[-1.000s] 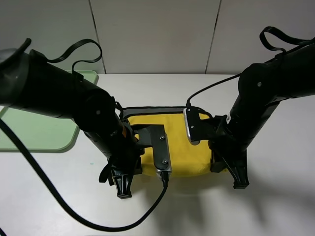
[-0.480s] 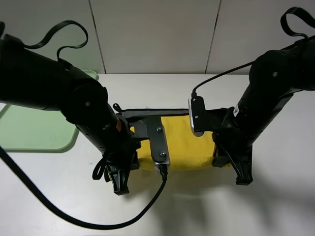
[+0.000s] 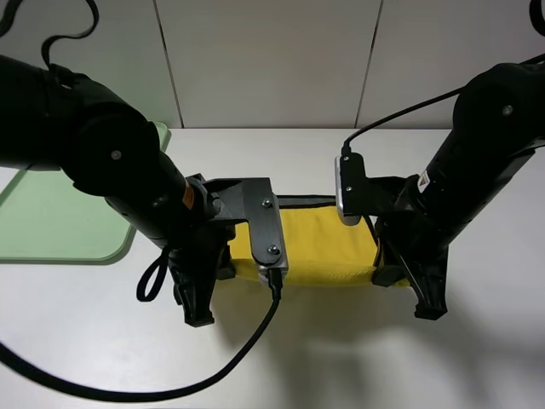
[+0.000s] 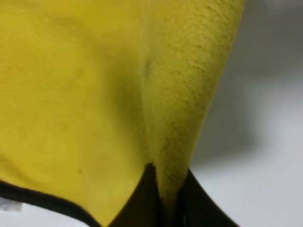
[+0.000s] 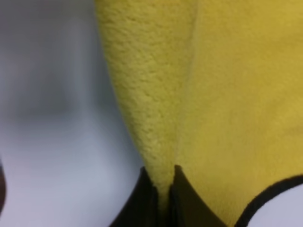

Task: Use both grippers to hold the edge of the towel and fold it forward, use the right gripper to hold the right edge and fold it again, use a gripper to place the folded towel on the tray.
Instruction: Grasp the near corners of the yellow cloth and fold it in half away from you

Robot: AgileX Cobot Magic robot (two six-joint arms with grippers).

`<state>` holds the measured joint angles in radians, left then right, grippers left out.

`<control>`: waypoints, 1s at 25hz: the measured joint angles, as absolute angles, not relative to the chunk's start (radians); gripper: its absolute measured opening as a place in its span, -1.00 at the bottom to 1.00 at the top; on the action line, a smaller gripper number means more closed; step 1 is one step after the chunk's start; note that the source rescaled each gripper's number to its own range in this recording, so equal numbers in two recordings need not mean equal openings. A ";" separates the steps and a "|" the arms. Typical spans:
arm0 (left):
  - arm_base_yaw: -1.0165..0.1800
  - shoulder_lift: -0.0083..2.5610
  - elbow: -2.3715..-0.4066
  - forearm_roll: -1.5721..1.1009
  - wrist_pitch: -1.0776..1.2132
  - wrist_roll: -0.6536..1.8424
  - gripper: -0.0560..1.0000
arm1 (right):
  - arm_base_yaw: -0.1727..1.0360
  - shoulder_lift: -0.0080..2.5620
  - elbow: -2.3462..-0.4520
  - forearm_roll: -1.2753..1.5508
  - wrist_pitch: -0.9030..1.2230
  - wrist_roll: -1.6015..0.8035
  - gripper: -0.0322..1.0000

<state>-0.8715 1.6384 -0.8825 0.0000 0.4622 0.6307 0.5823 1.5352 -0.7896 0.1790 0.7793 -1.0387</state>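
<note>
The yellow towel point(image 3: 319, 247) lies on the white table between my two arms, with its black edge point(image 3: 306, 202) showing along the far side. My left gripper point(image 3: 228, 266) is shut on the towel's near left corner. My right gripper point(image 3: 383, 271) is shut on the near right corner. In the left wrist view the black fingers point(image 4: 142, 198) pinch a raised fold of the yellow towel point(image 4: 71, 94), with the black hem point(image 4: 47, 201) beside them. In the right wrist view the fingers point(image 5: 189, 203) pinch the towel point(image 5: 236, 94) the same way. The mint-green tray point(image 3: 68, 256) sits at the far left, partly behind my left arm.
A black cable point(image 3: 238, 358) loops from the left wrist over the near table. White table surface point(image 3: 341, 358) lies in front of the towel. A pale panelled wall point(image 3: 272, 60) rises behind the table's far edge.
Both grippers have carried the towel's near edge up and away towards the far edge. The visible yellow area has become shorter front to back. Both arms have risen.
</note>
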 joint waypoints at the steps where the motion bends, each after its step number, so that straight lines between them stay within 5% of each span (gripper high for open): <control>1: -0.873 1.632 -0.882 0.000 0.470 0.631 -0.89 | 0.591 1.527 -0.790 0.179 0.787 -1.027 -0.94; 11: -0.900 1.584 -0.882 0.006 0.549 0.631 -0.89 | 0.713 1.476 -0.790 0.119 0.845 -0.826 -0.94; 25: -0.927 1.534 -0.882 0.000 0.627 0.630 -0.89 | 0.724 1.346 -0.790 0.119 0.908 -0.746 -0.94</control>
